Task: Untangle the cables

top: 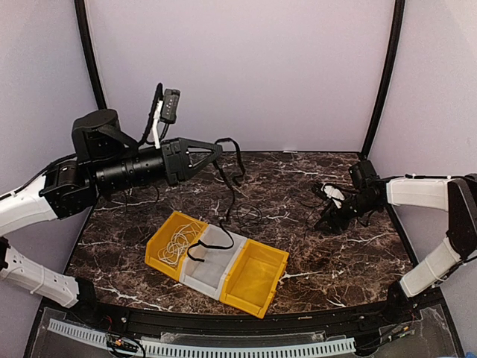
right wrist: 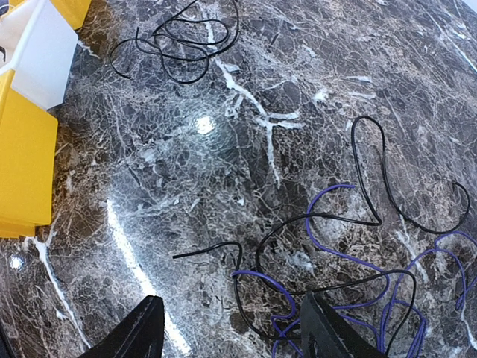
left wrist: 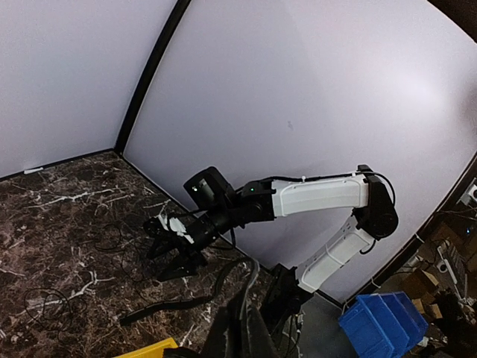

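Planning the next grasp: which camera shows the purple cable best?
Right wrist: the purple cable loops clearly, tangled with a black cable. Top external and left wrist show only dark strands there; no purple discernible.

Glossy dark marble-look table (right wrist: 223, 149); smooth yellow plastic bins (top: 257, 276); rubbery cables (right wrist: 350, 246).

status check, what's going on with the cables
Left pincer shut on black cable, raised, tail hanging into white bin. Right pincer open, low over purple-black tangle. Bin could snag the tail.

Thick black cable (top: 216, 245) dangling, purple cable (right wrist: 261, 275) and thin cable (right wrist: 335, 217) intertwined
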### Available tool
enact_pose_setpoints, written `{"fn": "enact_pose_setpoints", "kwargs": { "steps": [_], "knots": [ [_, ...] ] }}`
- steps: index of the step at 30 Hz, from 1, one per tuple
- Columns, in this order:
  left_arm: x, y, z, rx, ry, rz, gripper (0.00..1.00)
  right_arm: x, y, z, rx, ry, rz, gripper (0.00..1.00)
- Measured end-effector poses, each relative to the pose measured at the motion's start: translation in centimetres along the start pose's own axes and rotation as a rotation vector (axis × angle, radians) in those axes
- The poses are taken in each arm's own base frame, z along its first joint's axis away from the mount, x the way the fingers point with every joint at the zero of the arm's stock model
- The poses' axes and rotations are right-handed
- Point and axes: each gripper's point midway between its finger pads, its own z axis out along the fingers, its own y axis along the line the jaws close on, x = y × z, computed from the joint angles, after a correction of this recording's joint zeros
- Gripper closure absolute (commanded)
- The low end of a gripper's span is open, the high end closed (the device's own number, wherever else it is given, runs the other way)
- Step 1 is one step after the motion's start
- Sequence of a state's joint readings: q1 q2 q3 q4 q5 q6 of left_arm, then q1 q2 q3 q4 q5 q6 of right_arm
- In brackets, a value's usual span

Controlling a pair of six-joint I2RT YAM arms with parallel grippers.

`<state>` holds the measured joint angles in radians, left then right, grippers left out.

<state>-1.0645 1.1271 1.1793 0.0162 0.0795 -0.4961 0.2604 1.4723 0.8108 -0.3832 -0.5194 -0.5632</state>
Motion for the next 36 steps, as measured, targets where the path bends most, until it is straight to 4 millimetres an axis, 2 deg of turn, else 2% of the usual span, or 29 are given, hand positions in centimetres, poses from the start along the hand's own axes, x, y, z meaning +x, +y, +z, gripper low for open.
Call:
{"fn": "enact_pose_setpoints", "kwargs": {
  "steps": [5, 8, 12, 15, 19, 25, 29, 31, 33, 36],
  "knots": [
    [2.5, -1.1, 1.7, 0.101, 0.076, -0.047, 1.0, 0.1, 0.0, 0.1, -0.002, 0.002, 0.001, 0.36],
    [4.0, -1.7, 3.4, 0.148, 0.119, -0.067, 1.0, 0.3, 0.0, 0.3, -0.007, 0.009, 0.005, 0.36],
    [6.3, -1.5, 5.6, 0.154, 0.185, -0.078, 1.0, 0.4, 0.1, 0.3, -0.011, 0.015, 0.009, 0.35],
    [6.9, -1.1, 5.8, 0.139, 0.204, -0.071, 1.0, 0.5, 0.1, 0.3, -0.011, 0.015, 0.008, 0.35],
    [5.5, -1.0, 4.8, 0.11, 0.167, -0.024, 1.0, 0.5, 0.1, 0.4, -0.015, 0.016, 0.009, 0.35],
    [0.6, -2.0, 0.9, 0.078, 0.018, 0.052, 1.0, 1.2, 0.1, 1.2, -0.04, 0.043, 0.03, 0.34],
    [-1.4, -2.3, -0.8, 0.059, -0.049, 0.076, 1.0, 1.4, 0.3, 1.3, -0.049, 0.047, 0.035, 0.34],
    [-1.6, -1.8, -0.9, 0.03, -0.062, 0.082, 1.0, 1.4, 0.3, 1.3, -0.051, 0.047, 0.036, 0.34],
    [-0.9, -0.6, -0.8, -0.022, -0.047, 0.09, 1.0, 1.4, 0.3, 1.3, -0.052, 0.048, 0.037, 0.34],
    [1.4, 1.8, -0.6, -0.117, 0.015, 0.101, 1.0, 1.4, 0.4, 1.3, -0.055, 0.048, 0.038, 0.34]
  ]
}}
